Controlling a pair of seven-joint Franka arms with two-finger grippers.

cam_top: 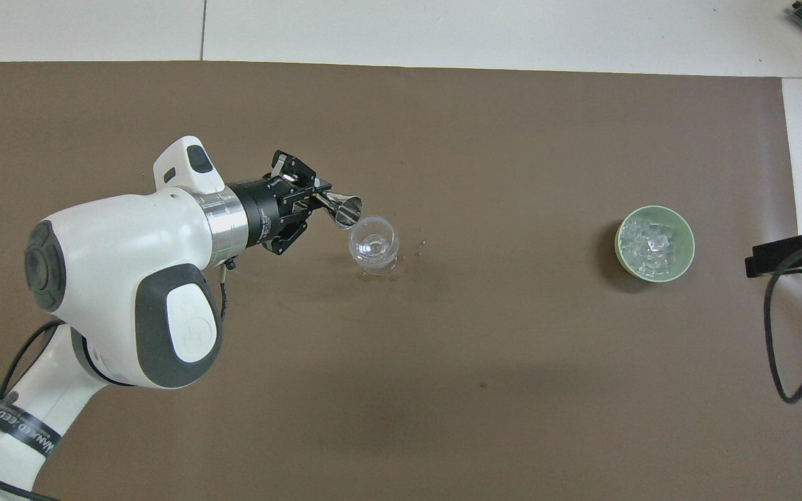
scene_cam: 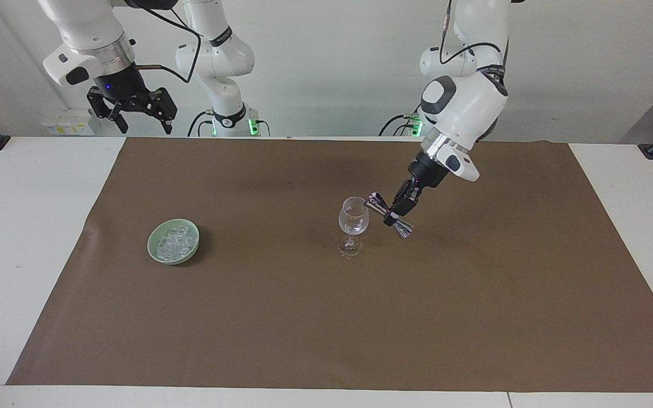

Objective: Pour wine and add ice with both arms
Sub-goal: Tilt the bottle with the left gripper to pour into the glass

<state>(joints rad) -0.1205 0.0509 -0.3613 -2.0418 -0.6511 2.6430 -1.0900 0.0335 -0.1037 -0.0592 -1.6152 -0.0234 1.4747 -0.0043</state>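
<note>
— Ice (scene_cam: 174,243) first: where is it?

— Heaped in a green bowl (scene_cam: 156,258) on the brown mat (scene_cam: 326,317), toward the right arm's end of the table (scene_cam: 26,238). In the overhead view the cubes (cam_top: 652,245) fill most of the bowl (cam_top: 686,261).

— And the glass?

— A clear glass (scene_cam: 353,224) stands upright on its stem near the middle of the mat, well apart from the bowl. From above, a few small wet spots sit on the mat just beside its foot.

— What has the left gripper got?

— The left gripper (scene_cam: 397,211) is clamped round the waist of a shiny steel jigger (scene_cam: 390,215), held tilted, its upper mouth right at the glass's rim. The overhead view shows the jigger (cam_top: 342,207) pointing into the glass (cam_top: 372,245), with the gripper (cam_top: 307,206) reaching in from the left arm's end.

— The right one?

— The right gripper (scene_cam: 140,115) waits high above the right arm's end of the table, fingers spread and holding nothing.

— The surface and the room?

— A white table, the brown mat covering most of it and leaving white strips at both ends. A plain pale wall stands at the robots' backs, green lights glow at the arm bases, and black clamps sit at the table's corners.
</note>
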